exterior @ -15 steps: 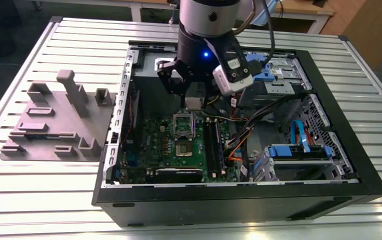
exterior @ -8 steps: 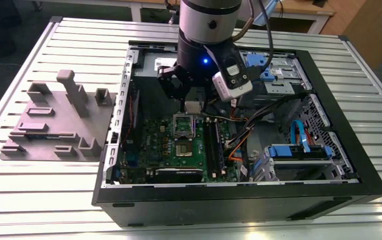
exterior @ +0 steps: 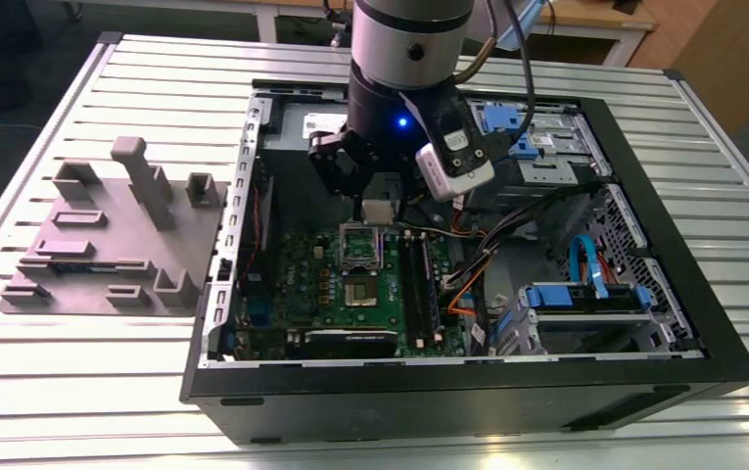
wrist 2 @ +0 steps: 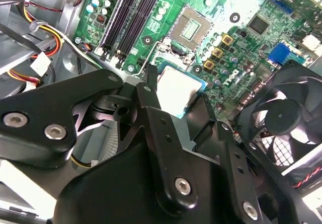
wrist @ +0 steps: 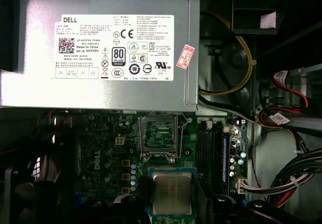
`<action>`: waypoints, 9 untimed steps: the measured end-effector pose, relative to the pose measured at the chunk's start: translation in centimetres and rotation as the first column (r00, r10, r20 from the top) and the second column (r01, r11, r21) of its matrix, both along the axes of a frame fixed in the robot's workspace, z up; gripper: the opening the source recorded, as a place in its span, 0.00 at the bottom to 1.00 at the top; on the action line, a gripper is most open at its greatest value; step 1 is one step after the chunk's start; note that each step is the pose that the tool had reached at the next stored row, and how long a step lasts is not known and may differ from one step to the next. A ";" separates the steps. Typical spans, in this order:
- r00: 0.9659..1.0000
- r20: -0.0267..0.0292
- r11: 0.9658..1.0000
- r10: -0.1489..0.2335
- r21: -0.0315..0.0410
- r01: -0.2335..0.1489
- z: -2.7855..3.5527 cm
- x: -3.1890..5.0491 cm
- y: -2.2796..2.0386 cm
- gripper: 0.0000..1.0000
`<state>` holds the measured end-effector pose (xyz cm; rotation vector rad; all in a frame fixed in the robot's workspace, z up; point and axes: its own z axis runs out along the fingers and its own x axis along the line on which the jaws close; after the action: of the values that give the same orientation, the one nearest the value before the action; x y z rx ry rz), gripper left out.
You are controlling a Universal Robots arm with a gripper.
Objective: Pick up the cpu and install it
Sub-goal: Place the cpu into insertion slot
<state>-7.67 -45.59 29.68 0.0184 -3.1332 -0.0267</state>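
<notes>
We see the claw (wrist 2: 177,89) clenched on the cpu (wrist 2: 178,90). In the second wrist view its black fingers (wrist 2: 148,95) press two opposite edges, with the metal top facing the wrist. We judge it is held flat and by the edges so that the underside stays free to meet the socket (wrist 2: 191,28), whose frame is swung open and whose seat lies bare. The case (exterior: 479,401) lies on its side on the worktop (exterior: 87,392), which turns the board (exterior: 303,294) upward for an approach from above. The exterior view gives what the wrist views cannot: the cpu appears to hang clear above the board, near the socket. The first wrist view adds the power supply (wrist: 100,93) beyond the socket, and the second adds a fan (wrist 2: 282,118) beside the claw.
</notes>
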 end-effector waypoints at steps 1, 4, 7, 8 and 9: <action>1.000 0.000 1.000 0.000 0.000 0.000 -0.01 0.00 0.00 0.47; 1.000 0.000 1.000 0.000 0.000 0.000 -0.21 0.00 0.00 0.47; 1.000 0.000 1.000 0.000 0.000 0.000 -0.37 0.00 -0.05 0.47; 1.000 0.000 1.000 0.000 0.000 0.000 -0.39 0.00 -0.13 0.47; 1.000 0.000 1.000 0.000 0.000 0.000 -0.41 0.00 -0.22 0.47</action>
<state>-7.67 -45.81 29.27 0.0185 -3.1331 -0.0266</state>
